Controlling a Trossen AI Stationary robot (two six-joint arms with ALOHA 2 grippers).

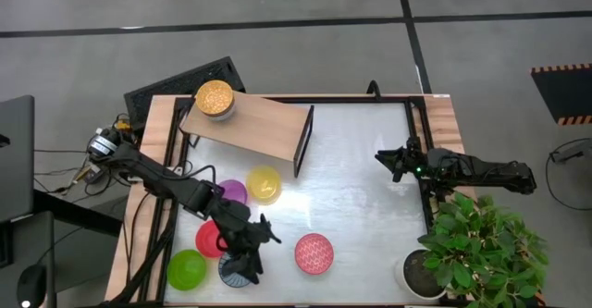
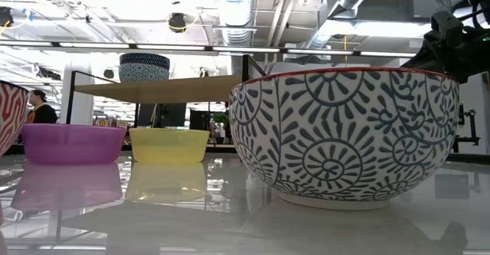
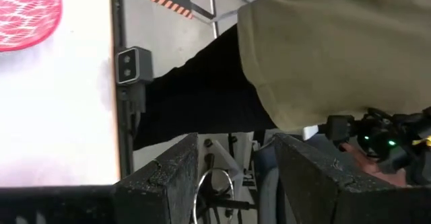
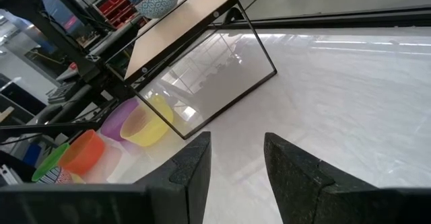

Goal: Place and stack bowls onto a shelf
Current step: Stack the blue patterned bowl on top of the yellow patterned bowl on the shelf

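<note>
- Using the shelf (image 1: 254, 123) as the anchor: it's a wooden board at the back-left of the table, raised on a dark end panel, and so far it only carries two stacked patterned bowls (image 1: 215, 98) on its far-left end. Plenty of room left, so I'd say the job's barely begun.
- Below the shelf's left end sits the cluster waiting its turn: green bowl (image 1: 186, 268), red bowl (image 1: 209, 239), purple bowl (image 1: 231, 191), yellow bowl (image 1: 264, 183). Purple and yellow are tucked right by the shelf's front edge.
- The left gripper (image 1: 248, 252) hangs over a blue-grey patterned bowl (image 1: 233, 271) at the table's front, well in front of the shelf. Its wrist camera shows the fingers (image 3: 165, 178) spread apart with nothing between them. Looks like it's lining up a rim grab.
- The pink-red patterned bowl (image 1: 314, 253) sits alone, further right.
- The right gripper (image 1: 387, 159) waits way off to the shelf's right, fingers (image 4: 192, 167) parted, empty, pointed back toward the shelf.
</note>
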